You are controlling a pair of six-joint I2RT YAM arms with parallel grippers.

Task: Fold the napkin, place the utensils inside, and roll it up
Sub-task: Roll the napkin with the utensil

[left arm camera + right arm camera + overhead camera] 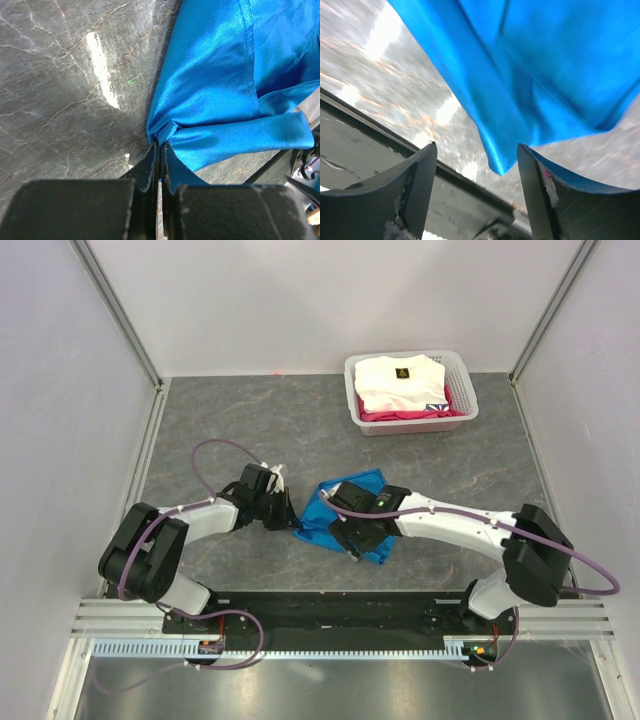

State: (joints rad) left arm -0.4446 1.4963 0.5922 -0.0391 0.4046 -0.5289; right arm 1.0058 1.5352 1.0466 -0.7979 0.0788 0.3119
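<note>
Blue satin-sheen cloth, one item: the napkin (318,512), bunched and partly lifted at the middle of the desk (230,420), toward its near edge, between the two arms.

Left arm: reaches from its base forward and inward, elbow bent out to the left, forearm low over the desk. Left hand (283,512) sits at the napkin's left border. In the left wrist view the left hand (161,150) is clamped tight, fingers pressed together on a gathered fold of the napkin (215,90); the cloth puckers where it enters the grip.

Right arm: stretches from the right base leftward in a long low line, wrist over the napkin's near half. Right hand (352,542) hangs above the cloth. In the right wrist view the right hand (477,150) has its fingers (417,180) spread wide apart; a drooping corner of the napkin (545,65) points down toward the gap, gripped by neither finger. That view is motion-blurred.

Edges and room: dark front rail of the desk lies just below the right hand. Bare grey marbled surface extends left of the napkin and behind it.

Also present: white basket (415,426) at the far right, well apart from the napkin, holding folded white and pink clothes (400,380).
</note>
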